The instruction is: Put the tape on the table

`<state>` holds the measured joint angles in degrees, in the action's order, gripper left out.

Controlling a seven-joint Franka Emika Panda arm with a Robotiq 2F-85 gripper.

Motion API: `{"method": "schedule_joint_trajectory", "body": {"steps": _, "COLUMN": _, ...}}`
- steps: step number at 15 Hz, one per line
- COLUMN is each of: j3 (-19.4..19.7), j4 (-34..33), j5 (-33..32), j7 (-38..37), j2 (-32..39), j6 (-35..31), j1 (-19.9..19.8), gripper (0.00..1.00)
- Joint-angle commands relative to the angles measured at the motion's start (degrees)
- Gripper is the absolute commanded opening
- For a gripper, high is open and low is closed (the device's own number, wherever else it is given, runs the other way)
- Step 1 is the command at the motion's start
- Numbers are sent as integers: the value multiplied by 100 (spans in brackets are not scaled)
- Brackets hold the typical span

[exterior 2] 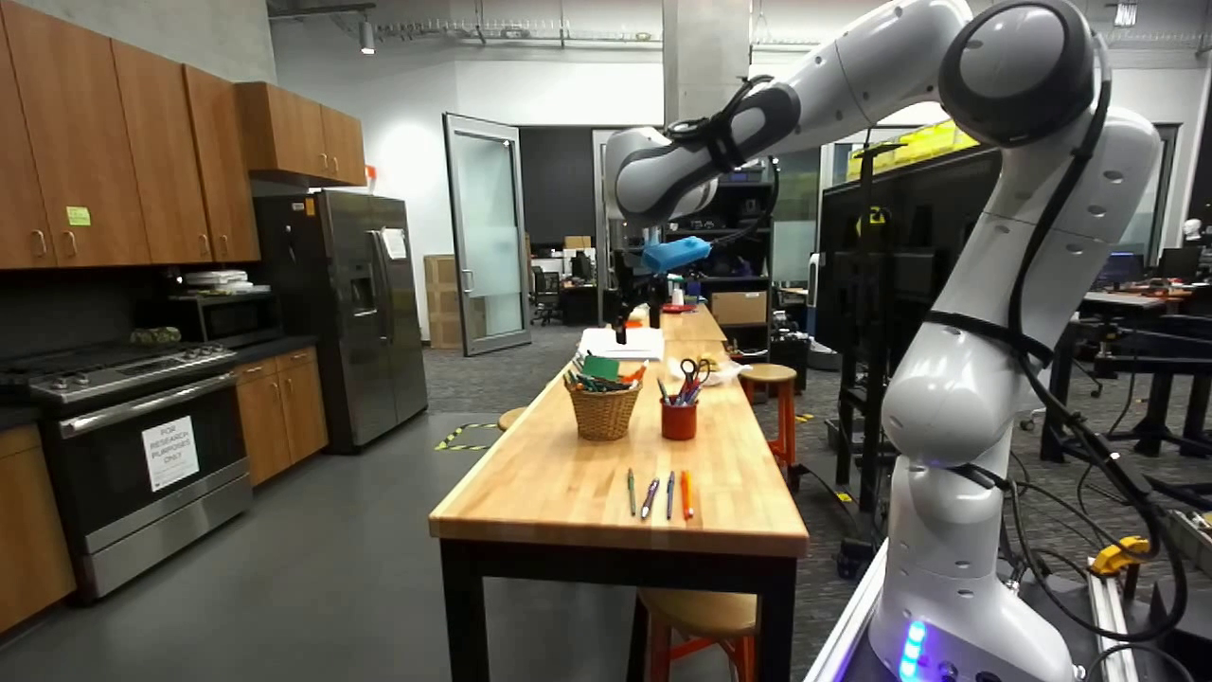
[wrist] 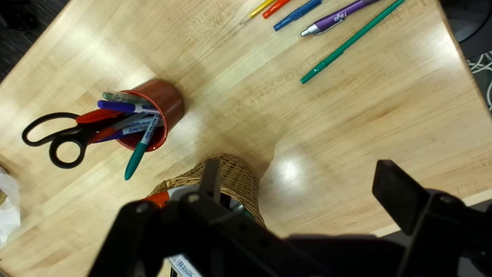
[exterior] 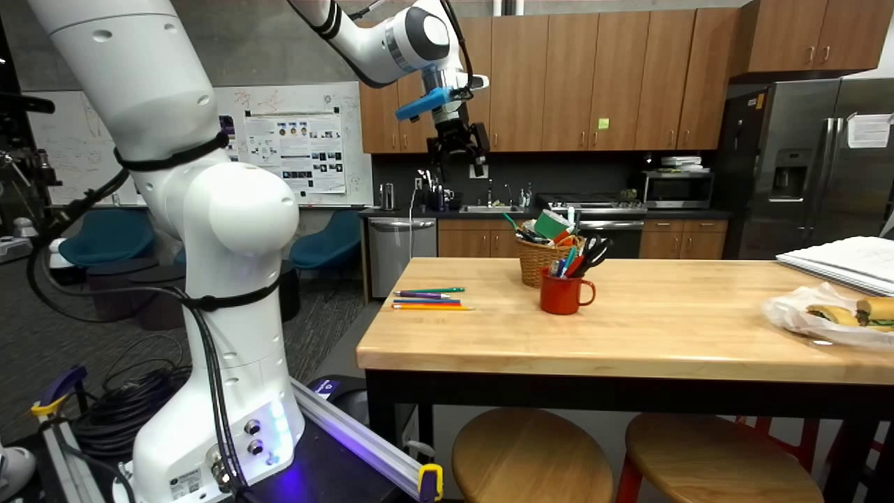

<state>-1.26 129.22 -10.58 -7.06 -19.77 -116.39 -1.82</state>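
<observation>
A green and white thing, apparently the tape (exterior: 550,224), sticks out of the top of the wicker basket (exterior: 534,263). Its green side also shows in an exterior view (exterior 2: 599,368). In the wrist view the basket (wrist: 240,177) is partly covered by my left-hand finger. A white edge lettered BAZIC (wrist: 185,266) shows below; I cannot tell whether it is the tape. The basket stands on the wooden table (exterior: 670,335). My gripper (wrist: 301,181) is open, with nothing between its fingers. In an exterior view the gripper (exterior: 459,162) hangs high above the tabletop.
A red mug (exterior: 559,296) with scissors and markers stands beside the basket. Several pens and pencils (exterior: 429,300) lie near the table's end. A wrapped sandwich (exterior: 834,316) and a notebook (exterior: 848,258) lie farther along. Stools (exterior: 532,454) stand below the table edge.
</observation>
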Motion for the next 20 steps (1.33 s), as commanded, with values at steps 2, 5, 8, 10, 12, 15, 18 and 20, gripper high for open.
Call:
{"method": "schedule_joint_trajectory", "body": {"steps": 2, "j3": -7, "j4": -26, "j5": 8, "j7": 1, "j2": 9, "j6": 30, "j1": -6, "gripper": 100}}
{"method": "schedule_joint_trajectory", "body": {"steps": 5, "j3": -7, "j4": -27, "j5": 9, "j7": 1, "j2": 9, "j6": 36, "j1": -6, "gripper": 100}}
{"method": "schedule_joint_trajectory", "body": {"steps": 8, "j3": -7, "j4": -28, "j5": 9, "j7": 1, "j2": 9, "j6": 38, "j1": -6, "gripper": 100}}
{"method": "schedule_joint_trajectory", "body": {"steps": 10, "j3": 0, "j4": -70, "j5": -18, "j7": 0, "j2": 66, "j6": 12, "j1": -21, "gripper": 100}}
{"method": "schedule_joint_trajectory", "body": {"steps": 12, "j3": 24, "j4": -158, "j5": 1, "j7": 66, "j2": 154, "j6": -30, "j1": -16, "gripper": 100}}
{"method": "schedule_joint_trajectory", "body": {"steps": 15, "j3": 49, "j4": -366, "j5": 12, "j7": 264, "j2": 371, "j6": -48, "j1": 6, "gripper": 100}}
{"method": "schedule_joint_trajectory", "body": {"steps": 18, "j3": 66, "j4": -648, "j5": -13, "j7": 477, "j2": 654, "j6": -3, "j1": 14, "gripper": 100}}
{"method": "schedule_joint_trajectory", "body": {"steps": 20, "j3": 79, "j4": -845, "j5": -15, "j7": 632, "j2": 850, "j6": 23, "j1": 23, "gripper": 100}}
